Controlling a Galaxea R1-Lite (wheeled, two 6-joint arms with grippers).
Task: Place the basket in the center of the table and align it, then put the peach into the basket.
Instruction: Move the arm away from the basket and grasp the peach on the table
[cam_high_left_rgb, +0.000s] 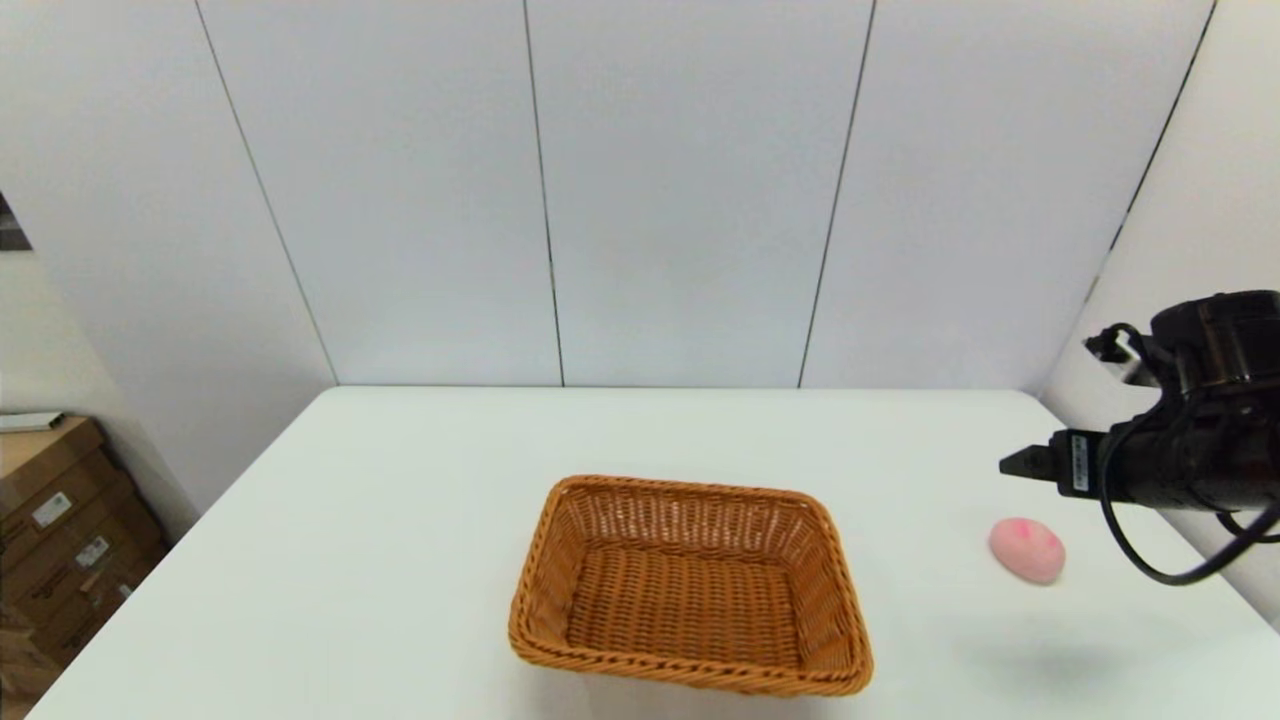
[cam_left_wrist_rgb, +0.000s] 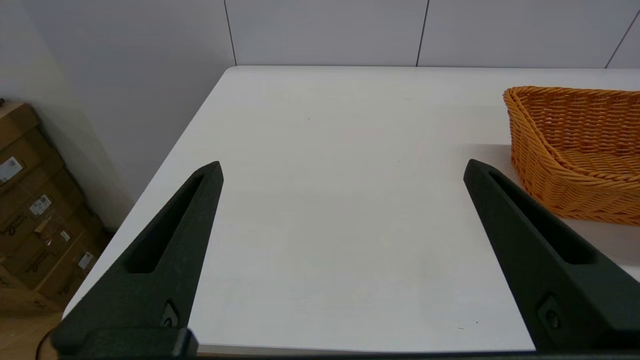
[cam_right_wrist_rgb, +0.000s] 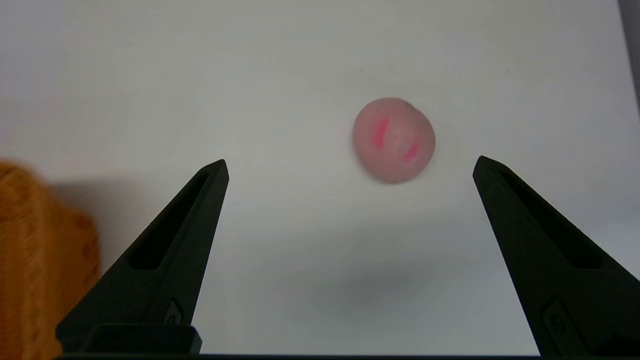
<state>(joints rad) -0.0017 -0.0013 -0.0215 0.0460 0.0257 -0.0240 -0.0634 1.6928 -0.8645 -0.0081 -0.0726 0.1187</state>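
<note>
The orange-brown wicker basket sits empty near the middle of the white table, toward the front edge and turned slightly. The pink peach lies on the table to the basket's right. My right gripper hovers above and just behind the peach, open. In the right wrist view the peach lies on the table below the open gripper, nearer one finger, and a basket corner shows at the side. My left gripper is open over bare table, with the basket beside it.
Stacked cardboard boxes stand on the floor left of the table. White wall panels close off the table's far edge and right side. Bare tabletop lies left of the basket.
</note>
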